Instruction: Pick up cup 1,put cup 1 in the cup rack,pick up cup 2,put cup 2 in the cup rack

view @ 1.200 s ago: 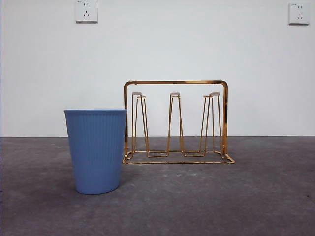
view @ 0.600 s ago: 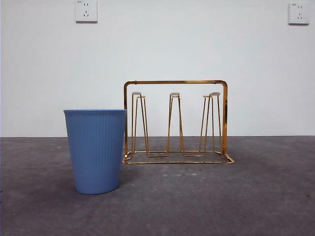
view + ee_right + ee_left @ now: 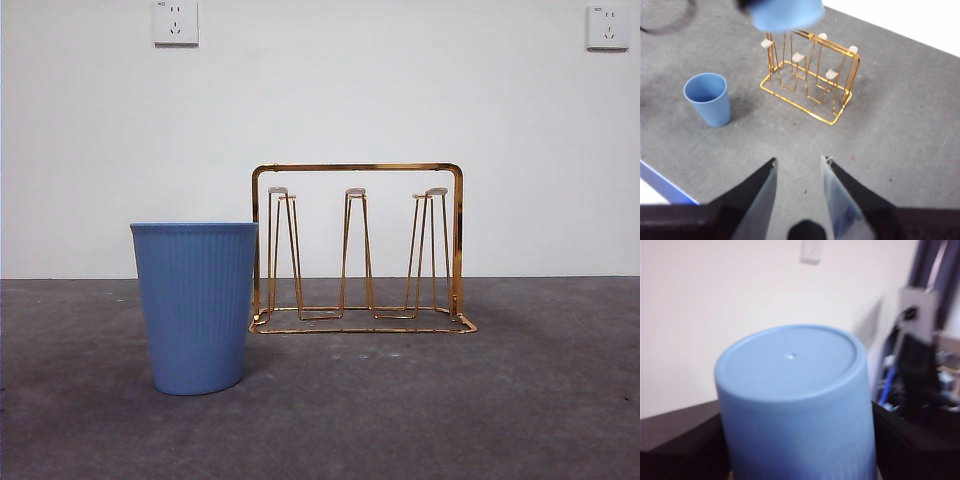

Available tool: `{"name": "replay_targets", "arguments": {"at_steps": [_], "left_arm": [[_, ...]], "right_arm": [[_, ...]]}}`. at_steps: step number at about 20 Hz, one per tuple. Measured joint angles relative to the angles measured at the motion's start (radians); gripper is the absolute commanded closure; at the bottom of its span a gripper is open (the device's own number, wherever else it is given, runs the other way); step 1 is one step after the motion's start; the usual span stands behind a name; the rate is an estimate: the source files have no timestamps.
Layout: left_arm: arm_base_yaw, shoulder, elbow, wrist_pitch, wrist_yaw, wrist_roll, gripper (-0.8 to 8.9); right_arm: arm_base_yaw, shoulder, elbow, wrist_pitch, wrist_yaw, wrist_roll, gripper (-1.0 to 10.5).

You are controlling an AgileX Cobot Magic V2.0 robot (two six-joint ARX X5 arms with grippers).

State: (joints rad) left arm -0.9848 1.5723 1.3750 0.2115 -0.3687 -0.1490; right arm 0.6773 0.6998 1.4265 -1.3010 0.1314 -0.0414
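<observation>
Neither cup is racked yet: the left pincer (image 3: 795, 460) grips one cup (image 3: 792, 400) held aloft above the rack (image 3: 357, 250), the other cup (image 3: 196, 305) stands left of it, and the right pincer (image 3: 799, 167) waits open, empty.

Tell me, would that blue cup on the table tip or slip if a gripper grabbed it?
The cup probably tips fairly easily: it is tall and narrows toward its base. It looks like light plastic, so likely easy to lift. Its fine vertical ribs may help the grip, though the taper could let it slide.
</observation>
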Motion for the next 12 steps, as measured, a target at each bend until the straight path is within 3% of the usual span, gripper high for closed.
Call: {"name": "replay_targets", "arguments": {"at_steps": [6, 12], "left_arm": [[0.0, 0.17, 0.079, 0.043, -0.095, 0.023, 8.2], [0.021, 0.285, 0.14, 0.061, -0.123, 0.037, 8.2]], "right_arm": [[0.0, -0.001, 0.0, -0.024, 0.018, 0.002, 7.9], [0.0, -0.001, 0.0, -0.042, 0.018, 0.002, 7.9]]}}
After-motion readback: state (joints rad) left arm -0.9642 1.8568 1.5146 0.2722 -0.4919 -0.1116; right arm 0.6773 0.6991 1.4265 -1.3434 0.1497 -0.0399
